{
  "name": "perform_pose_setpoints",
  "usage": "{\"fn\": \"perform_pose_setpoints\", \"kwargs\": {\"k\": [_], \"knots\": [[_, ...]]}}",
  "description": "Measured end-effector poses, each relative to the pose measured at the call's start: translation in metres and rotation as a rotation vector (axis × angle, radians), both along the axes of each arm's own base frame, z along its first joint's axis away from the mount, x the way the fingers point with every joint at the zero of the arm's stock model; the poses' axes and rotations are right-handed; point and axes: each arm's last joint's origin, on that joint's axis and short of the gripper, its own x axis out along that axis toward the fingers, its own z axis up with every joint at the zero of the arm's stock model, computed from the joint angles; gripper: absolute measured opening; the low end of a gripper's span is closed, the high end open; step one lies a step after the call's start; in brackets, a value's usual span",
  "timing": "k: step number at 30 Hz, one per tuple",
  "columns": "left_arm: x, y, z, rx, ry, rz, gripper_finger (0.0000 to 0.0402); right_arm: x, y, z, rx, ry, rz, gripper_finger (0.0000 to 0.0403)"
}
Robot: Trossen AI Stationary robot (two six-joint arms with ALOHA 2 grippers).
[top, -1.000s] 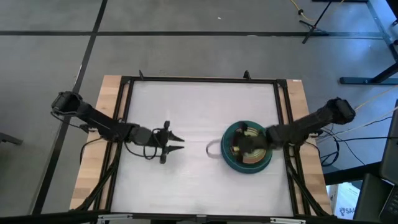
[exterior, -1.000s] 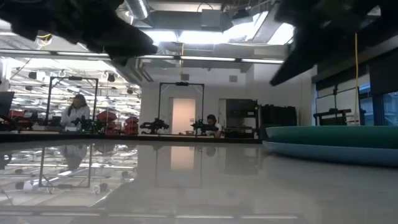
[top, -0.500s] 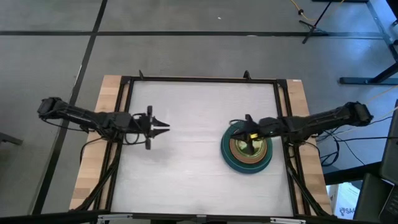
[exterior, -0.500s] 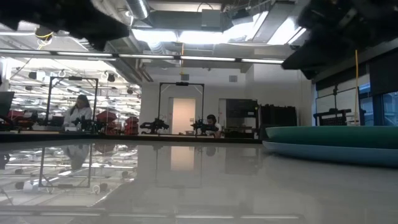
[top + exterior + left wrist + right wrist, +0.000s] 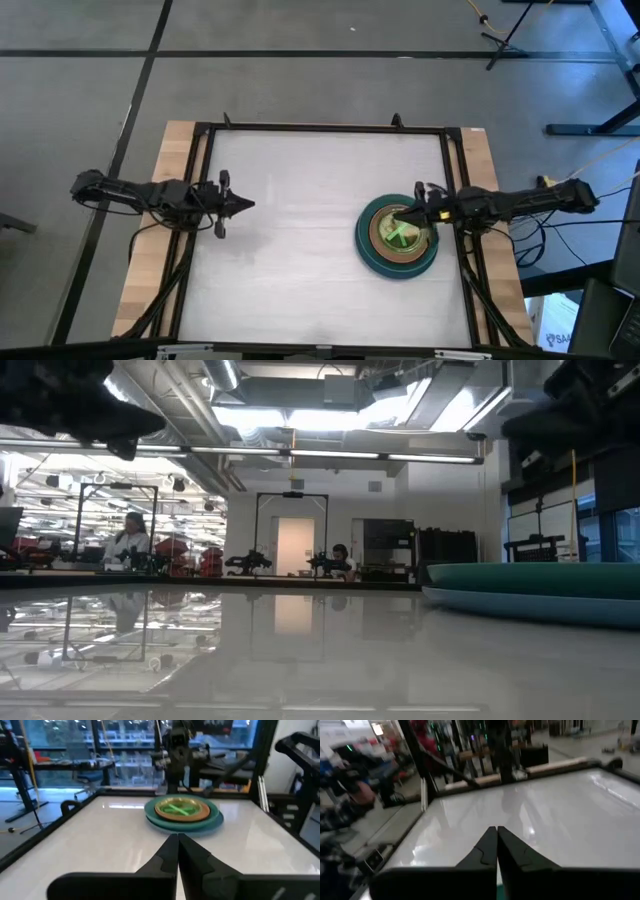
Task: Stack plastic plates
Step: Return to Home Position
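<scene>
The plastic plates stand in one stack on the right half of the white table: a large blue plate at the bottom, then dark green, then tan-orange, with a small lime-green plate on top. My right gripper hangs shut over the stack's far rim, raised clear of it. My left gripper is shut near the table's left side and points at the stack from far off. In the low view only the stack's edge shows, resting flat on the table.
A black frame runs around the white tabletop, with wooden strips outside it on the left and right. Bare table lies between the two grippers and along the near side. People sit at benches in the room beyond.
My left gripper has drawn back toward the table's left edge and shut its fingers. My right gripper has pulled back from over the stack's middle toward the table's right edge and risen. The lime-green plate now shows uncovered on top of the stack.
</scene>
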Motion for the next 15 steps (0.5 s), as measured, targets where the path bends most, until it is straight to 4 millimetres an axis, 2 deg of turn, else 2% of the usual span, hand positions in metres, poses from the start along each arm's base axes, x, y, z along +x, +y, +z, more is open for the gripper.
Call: {"fn": "perform_pose_setpoints", "kwargs": {"k": [7,11,15], "knots": [[-0.014,0.001,0.0,-0.006,-0.023,-0.039,0.0005,-0.02,-0.002,-0.011,0.015,-0.141,0.012,0.0002],[-0.021,0.003,0.001,-0.005,-0.049,-0.033,0.0001,-0.026,-0.004,-0.022,0.021,-0.188,0.003,0.0002],[-0.024,0.003,-0.001,-0.014,-0.066,-0.041,0.0004,-0.03,-0.004,-0.021,0.019,-0.201,-0.001,0.0003]]}}
